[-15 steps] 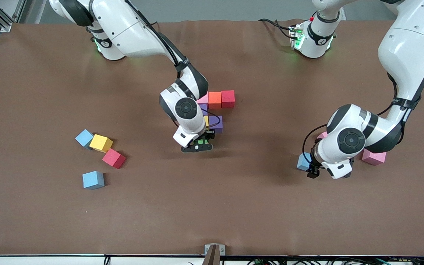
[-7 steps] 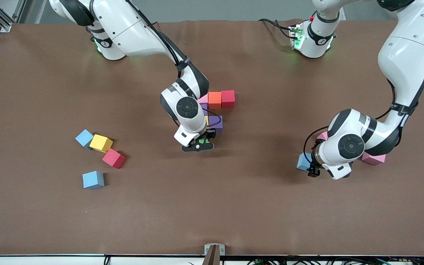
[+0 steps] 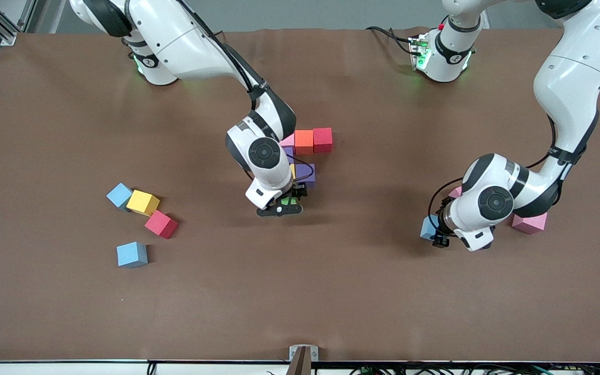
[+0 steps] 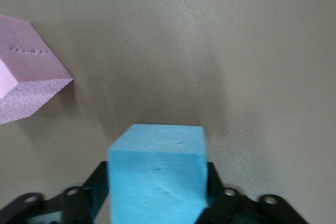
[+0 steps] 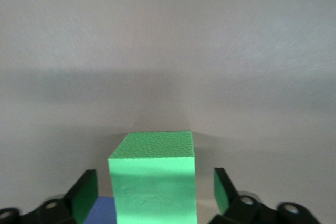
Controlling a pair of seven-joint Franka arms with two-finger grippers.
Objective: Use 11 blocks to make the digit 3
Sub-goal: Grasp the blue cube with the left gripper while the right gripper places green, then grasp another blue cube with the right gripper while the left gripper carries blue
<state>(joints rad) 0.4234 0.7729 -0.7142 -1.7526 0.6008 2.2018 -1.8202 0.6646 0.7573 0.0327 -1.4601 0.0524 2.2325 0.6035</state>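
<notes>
Left tool [image 4: 156, 203] closing on light blue block [image 4: 156, 174]; right tool [image 5: 152, 192] wide around green block [image 5: 152, 177].

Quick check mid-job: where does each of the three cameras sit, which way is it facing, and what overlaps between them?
Front view: high across the table, facing both arms; shows the partly built figure.
Left wrist view: on the left arm, looking past the left tool closing on a light blue block.
Right wrist view: on the right arm; the open right tool flanks the green block.
Shared: both blocks also show in front.
</notes>
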